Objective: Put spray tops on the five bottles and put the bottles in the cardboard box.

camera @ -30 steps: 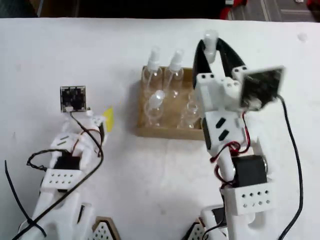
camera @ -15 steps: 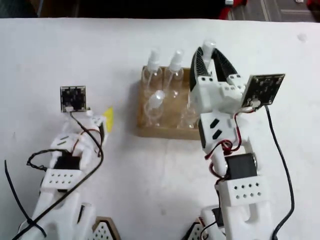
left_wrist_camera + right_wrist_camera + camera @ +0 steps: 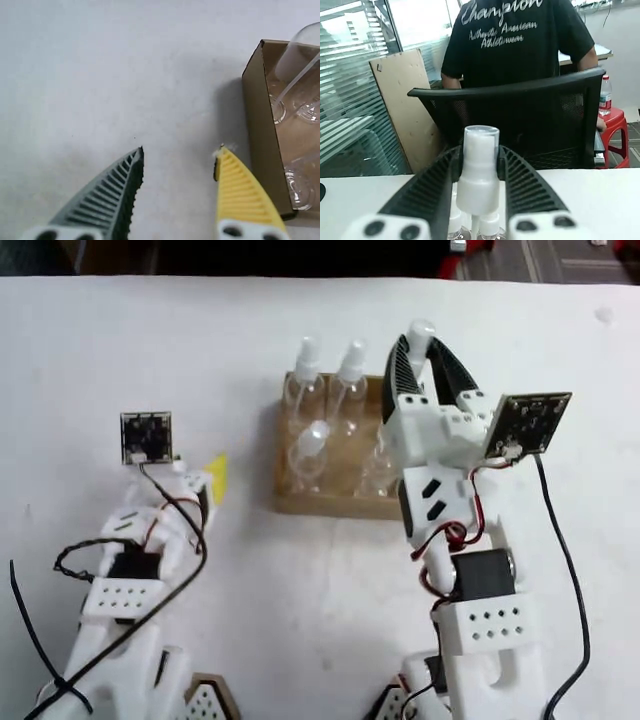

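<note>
My right gripper (image 3: 421,340) is shut on a white spray top (image 3: 421,332), over the far right corner of the cardboard box (image 3: 330,503). In the right wrist view the spray top (image 3: 479,172) is upright between the black fingers (image 3: 525,182), its thin tube hanging below. Three clear bottles with spray tops (image 3: 305,375) (image 3: 350,370) (image 3: 311,447) stand in the box. Another bottle (image 3: 378,462) is half hidden by the right arm. My left gripper (image 3: 177,150) is open and holds nothing, low over the table left of the box (image 3: 257,125).
The right arm's body (image 3: 440,490) covers the box's right side. Bare white table (image 3: 150,340) lies left of and beyond the box. Loose cables (image 3: 575,570) run beside the right arm. A black chair (image 3: 510,115) stands beyond the table's far edge.
The right gripper, already shut on the spray top a second ago, has kept hold of it and drawn slightly back toward the box. The left arm has stayed still.
</note>
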Robot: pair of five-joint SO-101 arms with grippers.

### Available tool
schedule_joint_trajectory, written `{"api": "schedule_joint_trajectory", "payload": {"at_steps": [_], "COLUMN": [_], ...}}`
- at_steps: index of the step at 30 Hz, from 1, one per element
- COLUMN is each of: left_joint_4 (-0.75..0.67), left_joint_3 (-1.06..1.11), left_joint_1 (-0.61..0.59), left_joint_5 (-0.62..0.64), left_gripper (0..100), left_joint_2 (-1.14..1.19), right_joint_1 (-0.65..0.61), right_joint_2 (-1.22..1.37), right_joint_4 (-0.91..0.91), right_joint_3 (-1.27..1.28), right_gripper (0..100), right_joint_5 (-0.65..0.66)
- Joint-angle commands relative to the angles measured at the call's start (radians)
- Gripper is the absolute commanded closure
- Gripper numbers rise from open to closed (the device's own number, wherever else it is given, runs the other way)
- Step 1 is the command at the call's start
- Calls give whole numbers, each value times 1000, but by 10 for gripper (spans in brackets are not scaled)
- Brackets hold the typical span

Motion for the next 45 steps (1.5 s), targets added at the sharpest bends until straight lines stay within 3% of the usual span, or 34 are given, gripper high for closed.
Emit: {"api": "schedule_joint_trajectory", "payload": {"at_steps": [1,11,45], "left_joint_4": [-26,-26,-46], "left_joint_3": [-6,-6,-5], "left_joint_1": [12,12,12], "left_joint_5": [-8,-8,-8], "left_gripper": [783,783,783], "left_joint_2": [-21,-21,-15], "right_joint_1": [8,61,-1], "right_joint_2": [-19,90,88], "right_joint_4": [-21,-97,-205], "right_joint_3": [-43,6,376], "right_gripper": [981,981,981], "right_joint_5": [11,9,91]}}
